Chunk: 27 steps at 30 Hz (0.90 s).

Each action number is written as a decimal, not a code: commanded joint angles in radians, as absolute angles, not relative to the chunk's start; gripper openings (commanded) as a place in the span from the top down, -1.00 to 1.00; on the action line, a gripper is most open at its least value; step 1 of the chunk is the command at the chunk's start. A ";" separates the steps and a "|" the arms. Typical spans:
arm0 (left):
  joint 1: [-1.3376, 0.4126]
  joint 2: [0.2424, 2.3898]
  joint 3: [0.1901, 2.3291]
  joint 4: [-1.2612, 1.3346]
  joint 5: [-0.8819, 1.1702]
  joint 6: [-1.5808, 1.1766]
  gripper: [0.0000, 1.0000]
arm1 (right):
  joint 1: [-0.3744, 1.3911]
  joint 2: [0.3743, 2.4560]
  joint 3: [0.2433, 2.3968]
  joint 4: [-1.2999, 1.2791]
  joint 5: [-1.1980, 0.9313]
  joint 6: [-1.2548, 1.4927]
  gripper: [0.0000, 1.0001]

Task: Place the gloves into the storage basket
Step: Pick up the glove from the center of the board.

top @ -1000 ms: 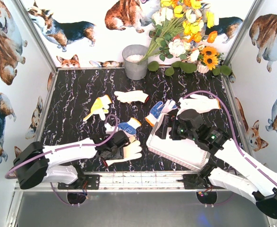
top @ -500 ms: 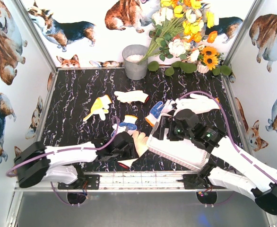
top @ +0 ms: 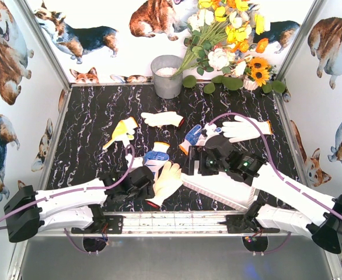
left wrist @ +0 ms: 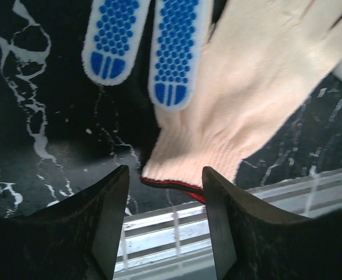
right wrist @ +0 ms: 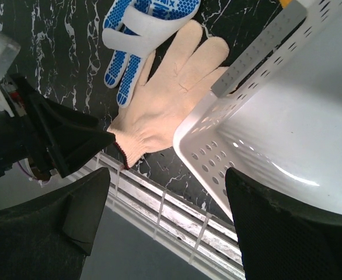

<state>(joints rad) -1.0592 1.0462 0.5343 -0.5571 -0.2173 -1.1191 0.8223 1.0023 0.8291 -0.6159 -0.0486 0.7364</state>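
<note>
A cream glove [top: 167,179] with a red cuff lies on the black table, its fingers against the left end of the white storage basket [top: 220,191]. My left gripper [top: 149,188] is open at its cuff [left wrist: 177,182], which sits just at the tips of the fingers [left wrist: 110,221]. A blue-dotted glove [left wrist: 142,41] lies beside the cream one. My right gripper [top: 199,163] hangs wide open over the basket's near left corner [right wrist: 217,134], holding nothing. Other gloves lie further back: yellow [top: 122,131], white [top: 162,119], blue-palmed [top: 192,137] and white with an orange cuff [top: 245,127].
A grey metal bucket [top: 167,76] stands at the back, with a bunch of flowers [top: 229,41] to its right. A metal rail [top: 182,221] runs along the near table edge, just under both grippers. Printed walls close in the sides.
The left gripper has carried the cream glove right, up to the basket's left end, and eased a little wider. The right gripper has swung left over the basket's left corner.
</note>
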 commanded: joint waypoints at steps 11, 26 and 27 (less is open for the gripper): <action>-1.063 1.170 0.528 -0.489 -0.211 -1.069 0.32 | 0.865 1.028 0.872 -0.530 -0.023 0.773 -0.63; -0.832 1.323 0.618 -0.265 -0.175 -0.930 1.00 | 0.865 0.992 0.856 -0.554 0.019 0.775 -0.63; -0.794 1.339 0.632 -0.240 -0.156 -0.912 1.00 | 0.867 0.988 0.853 -0.554 0.022 0.777 -0.63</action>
